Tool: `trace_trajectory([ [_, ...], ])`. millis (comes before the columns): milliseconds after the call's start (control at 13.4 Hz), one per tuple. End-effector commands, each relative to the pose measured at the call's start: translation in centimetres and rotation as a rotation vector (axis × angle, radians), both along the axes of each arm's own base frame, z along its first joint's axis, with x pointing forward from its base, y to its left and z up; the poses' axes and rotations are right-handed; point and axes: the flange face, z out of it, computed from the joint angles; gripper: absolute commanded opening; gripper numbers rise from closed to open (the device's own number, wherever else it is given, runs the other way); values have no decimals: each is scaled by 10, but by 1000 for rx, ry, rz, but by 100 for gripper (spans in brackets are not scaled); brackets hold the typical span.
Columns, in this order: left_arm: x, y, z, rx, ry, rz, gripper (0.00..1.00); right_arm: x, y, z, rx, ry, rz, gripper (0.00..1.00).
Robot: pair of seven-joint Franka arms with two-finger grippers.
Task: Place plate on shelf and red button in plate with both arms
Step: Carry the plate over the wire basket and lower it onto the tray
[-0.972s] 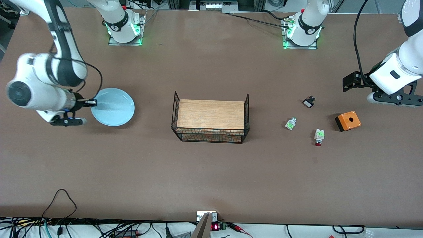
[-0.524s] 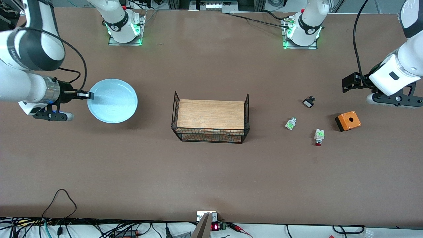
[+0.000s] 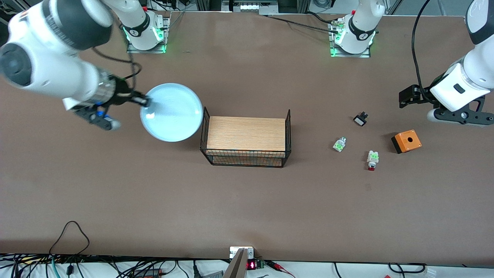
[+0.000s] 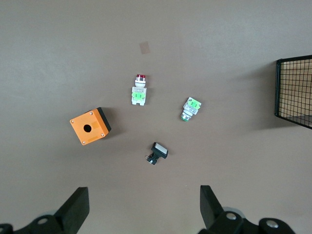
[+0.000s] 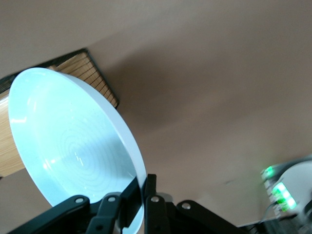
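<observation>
right tool clamped on the rim of the plate, carried in the air over the desk, just beside the wire basket at its end toward the right arm. left tool spread wide, holding nothing, waiting above the desk near the orange box. red button lies on the desk, nearer to the front camera than the green-capped part and the black part, apart from both.
</observation>
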Motion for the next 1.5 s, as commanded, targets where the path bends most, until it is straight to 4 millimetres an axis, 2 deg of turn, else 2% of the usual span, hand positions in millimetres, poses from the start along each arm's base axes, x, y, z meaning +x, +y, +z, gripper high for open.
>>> trace_trajectory([
  [0,3,3,5,14,-10,-22,100,-21,52,12,-17,41,-113,0],
  [75,3,3,5,14,-10,-22,100,-27,73,13,-23,27,-140,0],
  [150,3,4,5,14,-10,-21,100,-29,86,11,-20,11,-160,0],
  [449,3,4,5,14,-10,-19,100,-24,123,-17,-14,-15,-222,0],
  [823,2,1,5,11,-10,-23,100,-38,168,-52,-41,11,-234,0],
  [1197,3,-1,5,13,-12,-28,100,-30,189,-77,-14,-31,-273,0],
  [1421,3,0,4,7,-11,-25,100,-23,193,-94,-7,-47,-282,0],
])
